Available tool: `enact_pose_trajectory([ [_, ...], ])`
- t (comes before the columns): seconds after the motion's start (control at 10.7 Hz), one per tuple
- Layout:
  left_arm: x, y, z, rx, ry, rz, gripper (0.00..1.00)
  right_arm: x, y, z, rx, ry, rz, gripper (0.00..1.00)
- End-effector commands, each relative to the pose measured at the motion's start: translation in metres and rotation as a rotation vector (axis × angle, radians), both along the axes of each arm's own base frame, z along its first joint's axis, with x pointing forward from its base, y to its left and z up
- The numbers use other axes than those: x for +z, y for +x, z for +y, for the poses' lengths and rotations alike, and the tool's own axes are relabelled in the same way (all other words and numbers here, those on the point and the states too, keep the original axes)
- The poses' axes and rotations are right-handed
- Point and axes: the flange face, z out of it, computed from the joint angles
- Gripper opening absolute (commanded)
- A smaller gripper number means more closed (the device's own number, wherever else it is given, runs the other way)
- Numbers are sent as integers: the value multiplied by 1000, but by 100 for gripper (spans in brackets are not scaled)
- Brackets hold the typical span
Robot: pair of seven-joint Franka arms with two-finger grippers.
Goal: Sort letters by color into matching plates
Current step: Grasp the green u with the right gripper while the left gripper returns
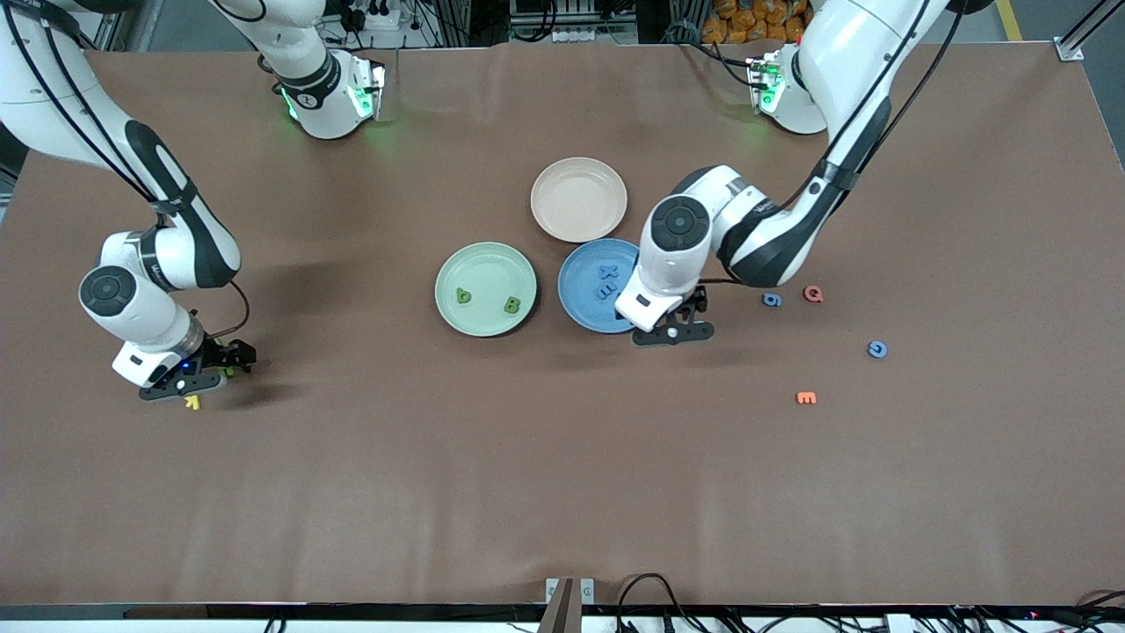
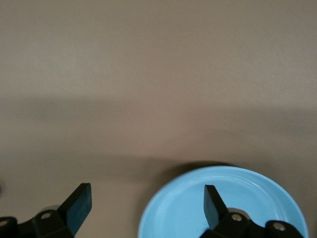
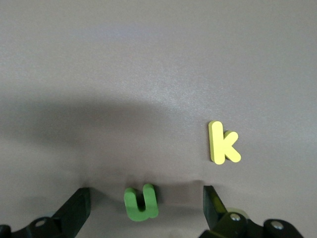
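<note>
The pale green plate [image 1: 488, 268] holds two green letters [image 1: 463, 296] [image 1: 511, 305]. Beside it, the blue plate [image 1: 580, 303] holds two blue letters [image 1: 606, 281]. Two more blue letters [image 1: 772, 300] [image 1: 876, 349] lie on the table toward the left arm's end. My left gripper [image 1: 675, 332] is open and empty, well above the table by the blue plate's rim [image 2: 237, 198]. My right gripper [image 1: 206, 378] is open, low at the right arm's end. A green letter U [image 3: 141, 202] lies on the table between its fingers [image 3: 77, 208], untouched.
A yellow letter K [image 1: 192, 403] [image 3: 223, 143] lies close by the right gripper. A beige plate [image 1: 578, 199] sits farther from the camera than the two plates. A red letter [image 1: 813, 294] and an orange letter [image 1: 806, 398] lie among the loose blue ones.
</note>
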Motion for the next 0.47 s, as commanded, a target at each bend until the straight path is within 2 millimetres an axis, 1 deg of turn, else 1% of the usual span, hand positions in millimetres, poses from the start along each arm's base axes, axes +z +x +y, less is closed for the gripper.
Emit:
enact_pose_trajectory([
  [0.0,25,5,32,-84,40,-1,100,-7,1,-1,-53,25,-9,100],
  [0.19,36,13,57,-141,70,-25,100,-7,1,0,-66,29,-10,100],
  [0.28,39,16,73,-161,106,-45,100,-7,0,-5,-73,29,-10,100],
  [0.37,41,22,89,-157,116,-50,100,-7,0,-5,-72,30,-10,100],
])
